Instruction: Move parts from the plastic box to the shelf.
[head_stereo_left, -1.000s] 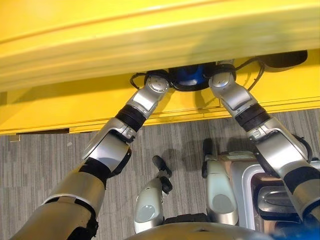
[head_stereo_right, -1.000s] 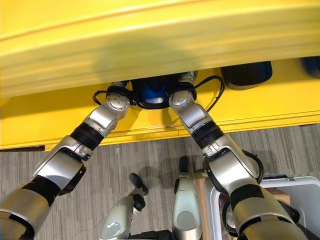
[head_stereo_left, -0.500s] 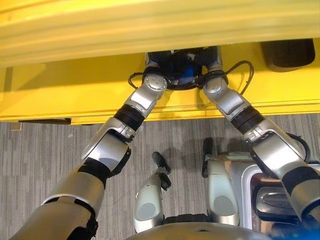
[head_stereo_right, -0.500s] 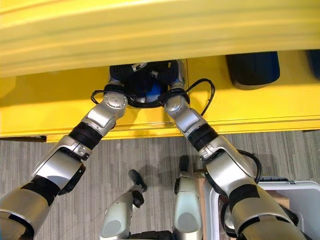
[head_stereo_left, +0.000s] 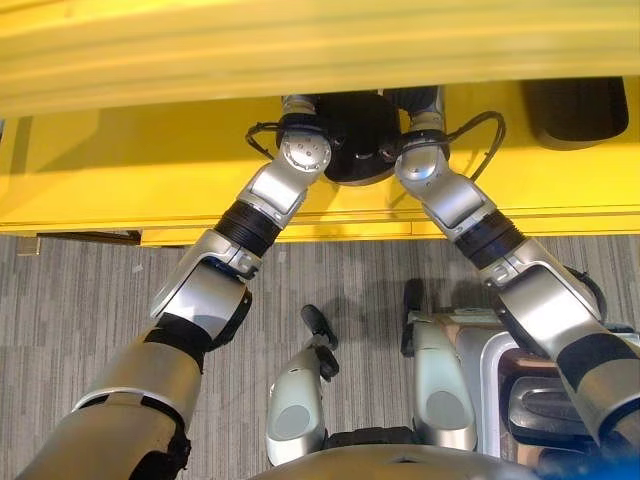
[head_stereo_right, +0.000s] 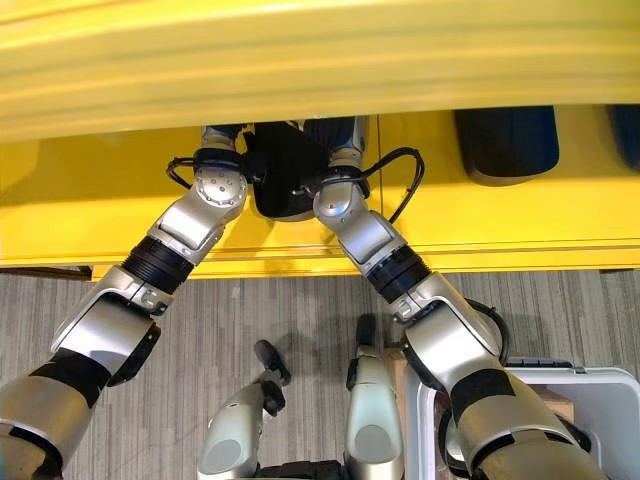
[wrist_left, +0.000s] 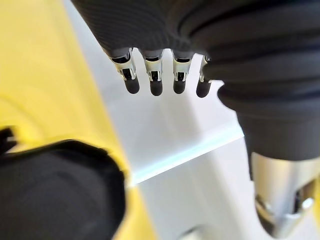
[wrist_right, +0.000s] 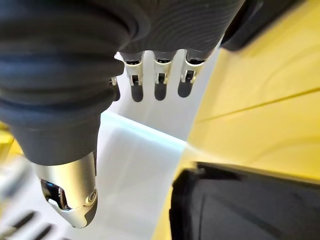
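A black part (head_stereo_left: 355, 135) is flanked on the yellow shelf (head_stereo_left: 120, 180) by the left hand (wrist_left: 150, 75) and right hand (wrist_right: 160, 80), fingers straight; another black part (head_stereo_right: 508, 140) is seen nearby.

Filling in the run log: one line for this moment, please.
left hand: open | right hand: open | black part: between both wrists, on yellow shelf

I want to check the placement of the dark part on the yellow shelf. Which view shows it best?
The left eye view: the dark part sits on the yellow shelf between both wrists. The right eye view shows the same. Each wrist view catches only its near edge, beside the left robot hand or right robot hand, both open.
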